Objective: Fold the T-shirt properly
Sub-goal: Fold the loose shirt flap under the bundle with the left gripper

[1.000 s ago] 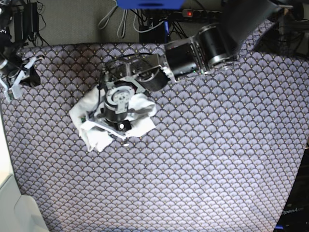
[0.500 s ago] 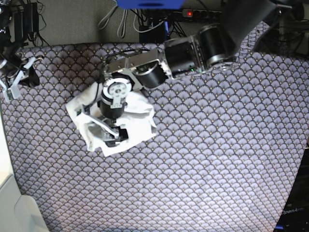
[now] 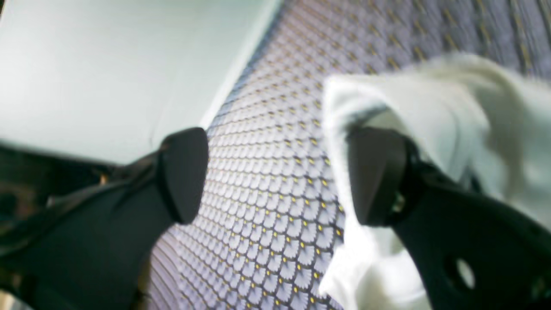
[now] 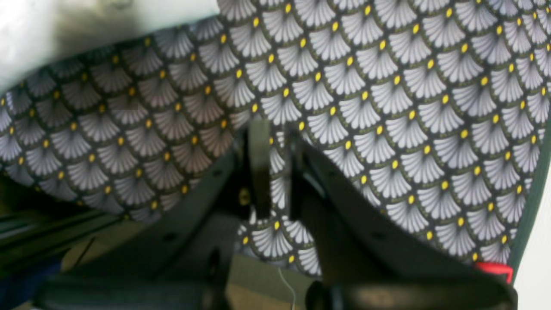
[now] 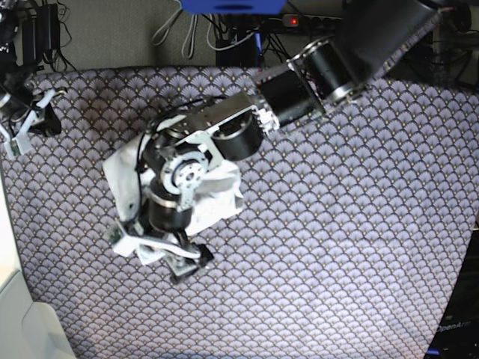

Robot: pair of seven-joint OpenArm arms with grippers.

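Mostly T-shirt (image 5: 217,196) under left arm; left gripper (image 3: 275,176) spread, right gripper (image 4: 275,172) pressed together.

Left arm stretched in across the middle, left gripper (image 5: 157,253) spread wide, pointing down. Right gripper (image 5: 22,123) parked far off, jaws nearly together.

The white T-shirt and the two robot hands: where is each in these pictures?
T-shirt (image 5: 218,200): base view, bare wrinkled cloth right of the arm.
Left hand (image 3: 275,176): left wrist view, gap between spread fingertips.
Right hand (image 4: 279,165): right wrist view, between near-closed fingertips.
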